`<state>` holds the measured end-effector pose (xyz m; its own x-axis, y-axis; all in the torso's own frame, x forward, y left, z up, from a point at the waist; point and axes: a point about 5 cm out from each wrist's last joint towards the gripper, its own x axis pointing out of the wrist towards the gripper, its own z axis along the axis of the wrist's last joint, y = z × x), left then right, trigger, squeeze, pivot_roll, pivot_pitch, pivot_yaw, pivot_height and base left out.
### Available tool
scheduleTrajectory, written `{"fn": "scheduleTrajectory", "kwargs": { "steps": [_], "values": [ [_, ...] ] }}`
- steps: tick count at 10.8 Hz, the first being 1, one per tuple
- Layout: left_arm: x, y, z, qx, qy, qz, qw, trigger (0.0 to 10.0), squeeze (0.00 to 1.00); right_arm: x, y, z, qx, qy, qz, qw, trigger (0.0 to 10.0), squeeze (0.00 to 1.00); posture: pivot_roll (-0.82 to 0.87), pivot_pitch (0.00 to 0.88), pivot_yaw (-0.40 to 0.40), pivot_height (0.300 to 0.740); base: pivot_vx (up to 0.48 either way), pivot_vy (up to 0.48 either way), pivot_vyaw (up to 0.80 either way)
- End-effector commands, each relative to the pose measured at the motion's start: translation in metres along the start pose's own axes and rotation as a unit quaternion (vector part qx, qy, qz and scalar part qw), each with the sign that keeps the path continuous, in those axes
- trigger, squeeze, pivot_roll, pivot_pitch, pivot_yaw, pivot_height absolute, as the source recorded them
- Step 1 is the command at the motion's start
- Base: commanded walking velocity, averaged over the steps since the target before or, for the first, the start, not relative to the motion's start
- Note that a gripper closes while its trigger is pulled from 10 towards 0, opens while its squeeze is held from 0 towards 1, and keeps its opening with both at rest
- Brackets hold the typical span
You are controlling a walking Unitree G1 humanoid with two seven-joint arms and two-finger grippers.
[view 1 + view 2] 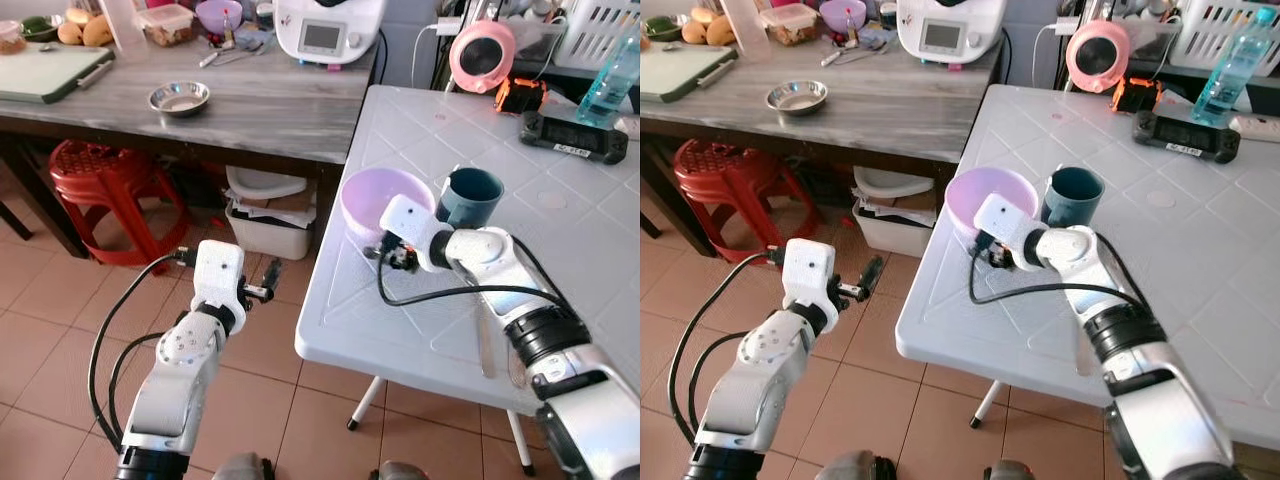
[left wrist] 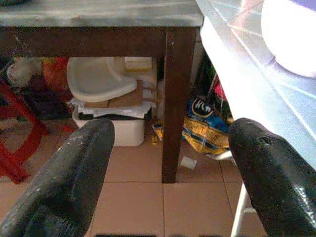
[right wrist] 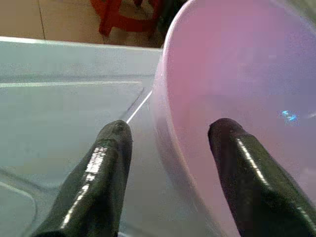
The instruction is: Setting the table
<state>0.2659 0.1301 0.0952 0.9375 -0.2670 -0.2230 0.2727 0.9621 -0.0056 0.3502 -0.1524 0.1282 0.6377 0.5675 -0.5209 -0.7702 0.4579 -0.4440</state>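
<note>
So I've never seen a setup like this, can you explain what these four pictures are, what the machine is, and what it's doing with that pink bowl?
This is a humanoid robot with two silver arms, each ending in two long black fingers. The two wide pictures come from a stereo camera on its head, looking down. The two close-ups come from cameras on its wrists, looking along the fingers.

On the white table stand a pink bowl and a dark teal cup, with a water bottle and a black controller farther back.

The right gripper has its jaws open astride the bowl's rim, one finger inside, one outside, not yet closed.

The left gripper is open too, holding nothing, out over the tiled floor beside the table. Behind is a grey counter with a metal dish.
</note>
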Motion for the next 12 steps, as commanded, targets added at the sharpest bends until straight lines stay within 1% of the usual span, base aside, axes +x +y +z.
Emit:
{"fn": "scheduleTrajectory", "kwargs": {
  "steps": [1,6,9,11,12],
  "values": [
    [0.0008,0.0,-0.0021,0.007,0.013,-0.001,1.0,10.0,0.0,-0.0011,-0.005,0.0049,-0.039,0.004,0.008,0.999,0.0,0.0,-0.03,0.0,0.016,0.74,0.0,0.0,0.0],
    [0.0026,0.0001,-0.002,0.01,0.017,0.0,1.0,10.0,0.0,-0.0036,-0.0081,-0.0011,-0.065,0.012,0.007,0.998,0.0,0.0,-0.03,0.0,0.018,0.74,0.0,0.0,0.0],
    [0.0035,0.0005,-0.0027,0.013,0.021,0.0,1.0,10.0,0.0,-0.004,-0.0076,-0.0021,-0.068,0.007,0.009,0.998,0.0,0.0,-0.04,0.0,0.019,0.74,0.0,0.0,0.0],
    [0.0047,0.0006,-0.0032,0.014,0.022,0.001,1.0,10.0,0.0,-0.0039,-0.0087,-0.0029,-0.068,0.002,-0.001,0.998,0.0,0.0,-0.04,0.0,0.016,0.74,0.0,0.0,0.0],
    [0.0051,0.0005,-0.0033,0.014,0.021,0.001,1.0,10.0,0.0,-0.0041,-0.0088,-0.0035,-0.075,0.003,-0.001,0.997,0.0,0.0,-0.04,0.0,0.015,0.74,0.0,0.0,0.0]
  ]
}}
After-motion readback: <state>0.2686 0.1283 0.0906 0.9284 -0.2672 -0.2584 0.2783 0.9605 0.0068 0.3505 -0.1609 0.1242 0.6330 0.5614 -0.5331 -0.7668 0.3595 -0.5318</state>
